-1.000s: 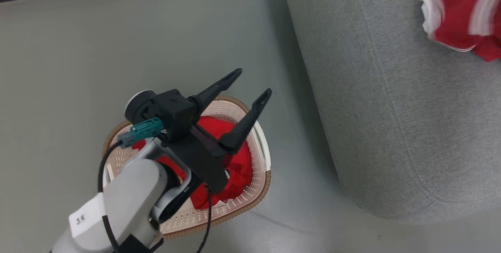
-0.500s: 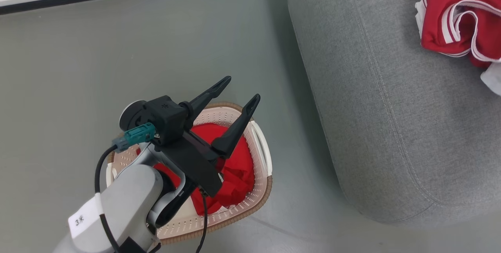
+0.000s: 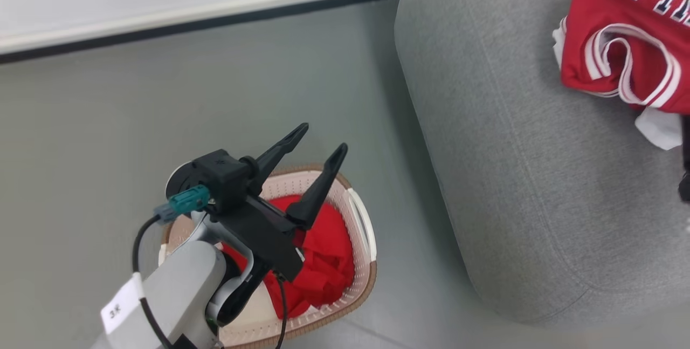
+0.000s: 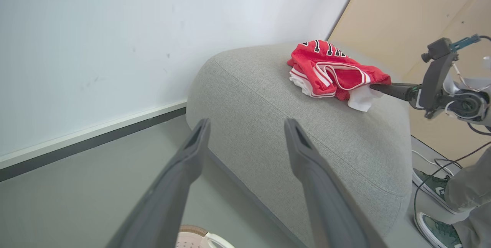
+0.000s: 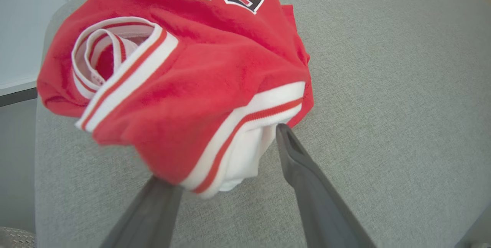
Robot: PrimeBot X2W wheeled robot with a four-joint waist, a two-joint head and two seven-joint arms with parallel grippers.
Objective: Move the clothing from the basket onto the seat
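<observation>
Red jersey [image 3: 609,14], a blur a second ago, now lies sharp and settled on the grey seat [image 3: 512,149], so that drop looks done. Right gripper [image 5: 226,156] stands spread astride its white hem. Left gripper [image 3: 323,137] hovers spread above the basket [image 3: 371,276], where another red garment [image 3: 323,262] waits, likely the next lift.

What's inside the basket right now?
A crumpled red garment lies in the basket. The left pincer and its arm cover the basket's left side, so anything there or under the cloth is hidden.
</observation>
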